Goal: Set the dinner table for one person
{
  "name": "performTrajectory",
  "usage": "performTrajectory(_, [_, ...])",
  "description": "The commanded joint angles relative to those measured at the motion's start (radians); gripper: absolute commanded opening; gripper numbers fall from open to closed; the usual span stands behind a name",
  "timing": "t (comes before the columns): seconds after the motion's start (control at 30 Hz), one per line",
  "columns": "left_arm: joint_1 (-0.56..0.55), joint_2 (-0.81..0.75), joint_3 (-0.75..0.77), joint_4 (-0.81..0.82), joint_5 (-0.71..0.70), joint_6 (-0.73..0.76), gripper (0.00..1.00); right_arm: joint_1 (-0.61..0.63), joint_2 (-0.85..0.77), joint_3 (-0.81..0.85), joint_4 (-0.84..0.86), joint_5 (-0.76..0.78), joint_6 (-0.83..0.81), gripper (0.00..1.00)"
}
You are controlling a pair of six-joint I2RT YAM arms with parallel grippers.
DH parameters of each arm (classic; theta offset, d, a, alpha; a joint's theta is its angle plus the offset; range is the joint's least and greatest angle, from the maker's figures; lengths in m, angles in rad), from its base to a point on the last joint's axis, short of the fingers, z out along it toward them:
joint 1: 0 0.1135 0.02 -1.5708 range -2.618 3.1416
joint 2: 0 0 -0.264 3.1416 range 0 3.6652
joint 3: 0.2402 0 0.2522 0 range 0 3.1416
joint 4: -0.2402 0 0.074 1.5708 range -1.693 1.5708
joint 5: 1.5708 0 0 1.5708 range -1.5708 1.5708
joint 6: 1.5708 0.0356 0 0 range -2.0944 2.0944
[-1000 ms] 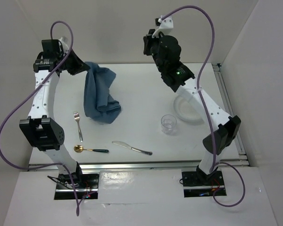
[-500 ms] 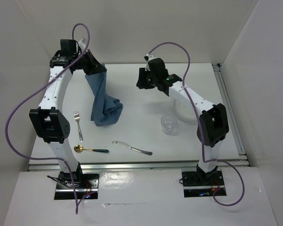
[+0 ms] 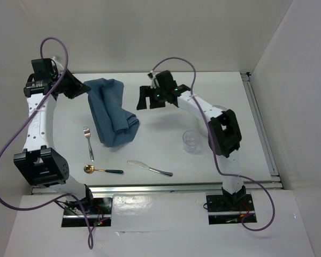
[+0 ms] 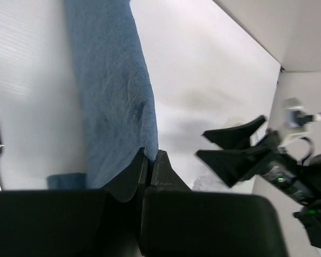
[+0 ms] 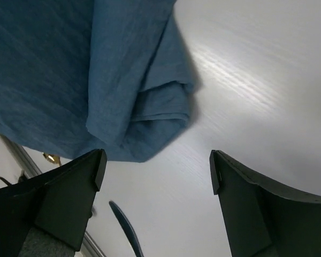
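From above the light is bright and even, the white table (image 3: 166, 155) nearly washed out; shadows under the arms are faint, darker along the cloth (image 3: 109, 112); focus is sharp throughout. In the left wrist view the left fingers (image 4: 129, 176) are black, featureless and blurred, the table pale with one grey shadow patch; in the right wrist view a glare streak crosses the table, the right fingers (image 5: 69, 195) dark and soft-edged, the cloth's weave fairly crisp.

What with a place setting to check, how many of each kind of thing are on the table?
Cloth: 1
Fork: 1
Spoon: 1
Knife: 1
Glass: 1
Plate: 1
Total in view: 6
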Motion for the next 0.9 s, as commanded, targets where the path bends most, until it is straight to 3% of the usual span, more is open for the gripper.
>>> performTrajectory(0.0, [0.027,-0.028,-0.005,-0.016,-0.026,0.067,0.0,0.083,0.109,0.103,-0.04,-0.068,-0.012,0.91])
performTrajectory(0.13, [0.037,-0.009,-0.016,-0.016,-0.013,0.067,0.0,0.163,0.261,0.271,-0.049,-0.086,-0.002,0.92])
performTrajectory(0.37, [0.046,0.001,-0.034,-0.016,-0.004,0.077,0.0,0.229,0.401,0.368,-0.037,-0.106,0.007,0.92])
performTrajectory(0.4, [0.046,0.001,-0.034,-0.016,-0.004,0.077,0.0,0.229,0.401,0.368,-0.022,-0.106,0.007,0.88])
performTrajectory(0.47, [0.046,0.001,-0.057,-0.004,-0.004,0.077,0.0,0.229,0.413,0.368,0.0,-0.092,0.042,0.68])
performTrajectory(0.5, [0.046,0.001,-0.057,-0.004,-0.004,0.077,0.0,0.229,0.413,0.368,0.0,-0.062,0.057,0.3])
performTrajectory(0.57, [0.046,0.001,-0.066,-0.004,0.005,0.077,0.0,0.229,0.37,0.332,0.011,0.007,0.122,0.0])
performTrajectory(0.67, [0.046,0.001,-0.067,-0.004,0.005,0.086,0.0,0.197,0.187,0.102,0.133,0.13,0.191,0.0])
performTrajectory(0.77, [0.046,0.01,-0.067,-0.004,0.014,0.086,0.0,0.145,-0.025,-0.255,0.264,0.178,0.226,0.0])
performTrajectory(0.87, [0.046,0.032,-0.076,-0.004,0.065,0.086,0.0,0.122,-0.196,-0.394,0.282,0.236,0.226,0.0])
